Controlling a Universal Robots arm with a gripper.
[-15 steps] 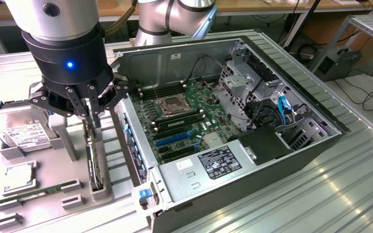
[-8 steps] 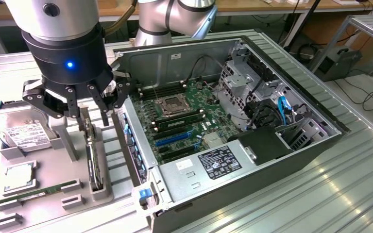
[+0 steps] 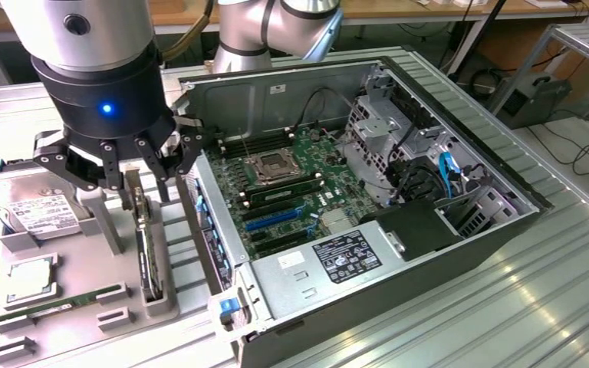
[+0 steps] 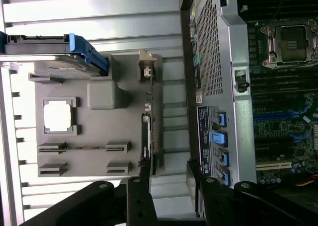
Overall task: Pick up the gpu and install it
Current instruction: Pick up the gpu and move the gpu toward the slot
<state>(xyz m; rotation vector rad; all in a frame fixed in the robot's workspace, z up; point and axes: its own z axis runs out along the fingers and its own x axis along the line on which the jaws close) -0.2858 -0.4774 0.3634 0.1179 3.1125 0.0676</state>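
Pincer [image 4: 169, 180] released, fingers spread, low over gpu's near end | gpu [image 3: 149, 261] on edge in grey holder [image 3: 95, 253] slot on desk [image 3: 478, 322], beside open computer case [image 3: 274, 88].

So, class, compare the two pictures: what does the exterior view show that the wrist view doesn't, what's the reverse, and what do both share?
The exterior view adds the arm's blue light and the labelled power supply inside the case. The wrist view adds the perforated grille on the case's outer panel. Both share the gpu on edge in the grey holder, the open gripper near it, and the CPU socket.
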